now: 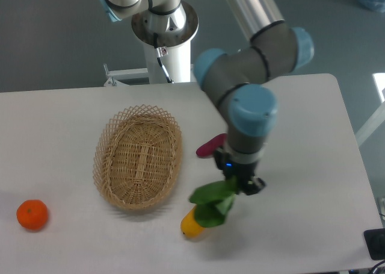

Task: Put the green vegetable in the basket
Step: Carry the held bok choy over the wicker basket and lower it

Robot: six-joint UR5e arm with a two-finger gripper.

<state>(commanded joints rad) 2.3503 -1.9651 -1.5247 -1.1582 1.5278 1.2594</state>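
Note:
The green vegetable (213, 203) hangs from my gripper (239, 185), dark leaves drooping down and to the left, just above the yellow fruit (190, 226). The gripper is shut on the vegetable's stem end and holds it above the table. The wicker basket (138, 156) lies to the left of the gripper, oval and with nothing in it. The vegetable's pale stem shows below the fingers.
A purple vegetable (210, 146) lies partly behind the arm, right of the basket. An orange (32, 215) sits at the table's front left. The robot's base (163, 27) stands at the back.

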